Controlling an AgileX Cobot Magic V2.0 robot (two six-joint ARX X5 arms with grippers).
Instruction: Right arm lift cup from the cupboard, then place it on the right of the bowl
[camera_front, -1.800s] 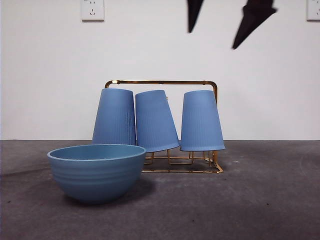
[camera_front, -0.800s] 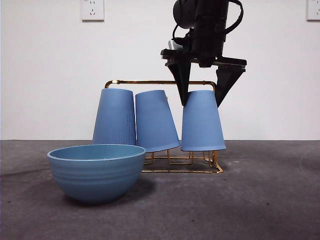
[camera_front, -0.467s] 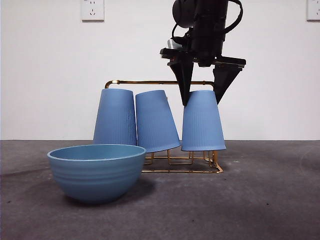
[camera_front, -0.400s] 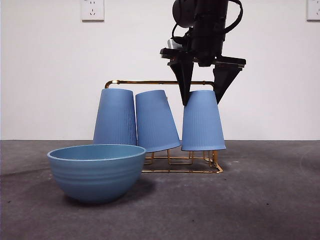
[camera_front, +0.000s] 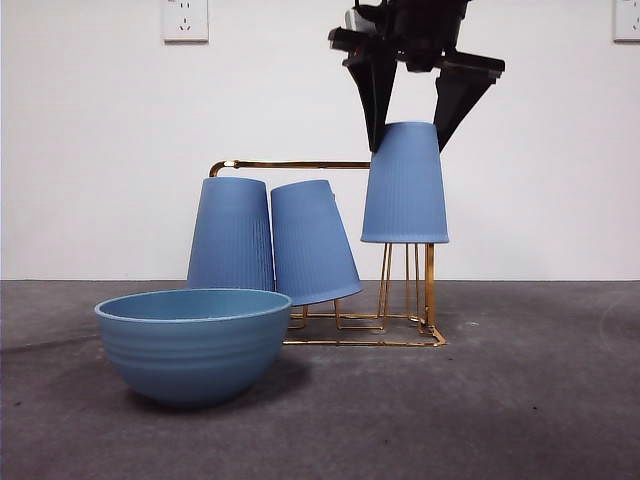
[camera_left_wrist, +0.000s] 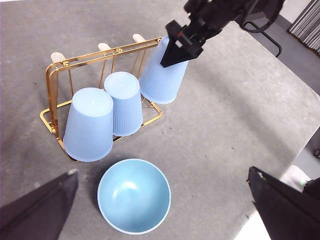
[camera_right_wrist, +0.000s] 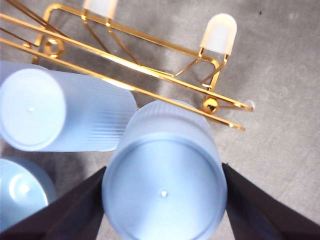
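My right gripper (camera_front: 408, 140) is shut on the base of an upside-down ribbed blue cup (camera_front: 404, 185) and holds it partly lifted on its peg at the right end of the gold wire cup rack (camera_front: 410, 300). The same cup fills the right wrist view (camera_right_wrist: 165, 185) between my two fingers (camera_right_wrist: 70, 210). Two more blue cups (camera_front: 232, 235) (camera_front: 312, 240) stay on the rack. The wide blue bowl (camera_front: 192, 340) sits in front of the rack, to the left. In the left wrist view the held cup (camera_left_wrist: 162, 77), rack (camera_left_wrist: 55, 95) and bowl (camera_left_wrist: 134, 195) all show. My left gripper (camera_left_wrist: 165, 220) is open, high above the table.
The grey table (camera_front: 520, 400) extends to the right of the bowl. A bare white-capped peg (camera_right_wrist: 218, 32) of the rack shows in the right wrist view. Wall sockets (camera_front: 185, 18) sit on the white wall behind. The table's edge (camera_left_wrist: 300, 155) shows in the left wrist view.
My right gripper came down over the right cup, closed on its base and has lifted it partway up the peg. The other cups and the bowl have not moved.
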